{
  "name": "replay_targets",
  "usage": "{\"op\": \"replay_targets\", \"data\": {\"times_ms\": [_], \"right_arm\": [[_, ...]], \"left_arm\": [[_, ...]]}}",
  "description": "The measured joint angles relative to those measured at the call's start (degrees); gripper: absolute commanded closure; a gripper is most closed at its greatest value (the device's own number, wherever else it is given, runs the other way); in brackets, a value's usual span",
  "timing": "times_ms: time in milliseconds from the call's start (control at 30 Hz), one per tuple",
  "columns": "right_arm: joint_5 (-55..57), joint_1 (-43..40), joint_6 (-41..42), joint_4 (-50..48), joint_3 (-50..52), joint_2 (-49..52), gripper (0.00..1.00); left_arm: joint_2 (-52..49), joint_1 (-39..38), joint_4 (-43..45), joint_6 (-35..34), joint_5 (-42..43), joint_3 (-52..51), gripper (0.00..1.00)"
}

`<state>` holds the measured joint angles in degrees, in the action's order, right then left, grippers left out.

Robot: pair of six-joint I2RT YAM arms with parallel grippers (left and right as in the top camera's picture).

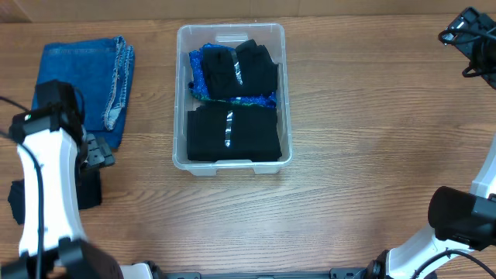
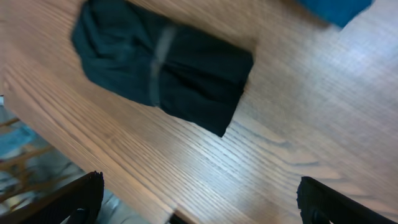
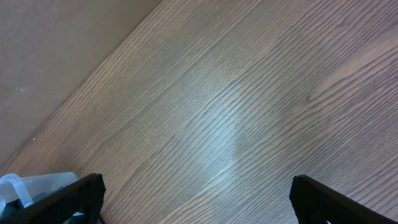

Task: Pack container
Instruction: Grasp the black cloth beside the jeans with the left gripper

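The left pincer (image 2: 202, 202) hangs with jaws spread wide, holding nothing; its wrist view shows a black folded cloth (image 2: 161, 68) at 11 o'clock, which the arm mostly hides from overhead. The right pincer (image 3: 196, 202) is equally wide and empty. The container (image 1: 180, 93) sits mid-table, open top up, long axis 12 to 6, at 2 o'clock from the left pincer and 9 from the right, apart from both; the right wrist view catches only its corner
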<state>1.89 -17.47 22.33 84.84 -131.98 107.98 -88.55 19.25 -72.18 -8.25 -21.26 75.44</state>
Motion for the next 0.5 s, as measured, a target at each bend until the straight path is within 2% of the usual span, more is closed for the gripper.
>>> {"op": "replay_targets", "data": {"times_ms": [100, 333, 500], "right_arm": [[0.0, 0.0, 0.0, 0.0, 0.0, 0.0, 0.00], [0.0, 0.0, 0.0, 0.0, 0.0, 0.0, 0.00], [0.0, 0.0, 0.0, 0.0, 0.0, 0.0, 0.00]], "left_arm": [[-7.0, 0.0, 0.0, 2.7, 1.2, 0.0, 0.00], [-16.6, 0.0, 0.2, 5.1, 2.4, 0.0, 0.01], [-20.3, 0.0, 5.3, 5.7, 2.6, 0.0, 0.00]]}}
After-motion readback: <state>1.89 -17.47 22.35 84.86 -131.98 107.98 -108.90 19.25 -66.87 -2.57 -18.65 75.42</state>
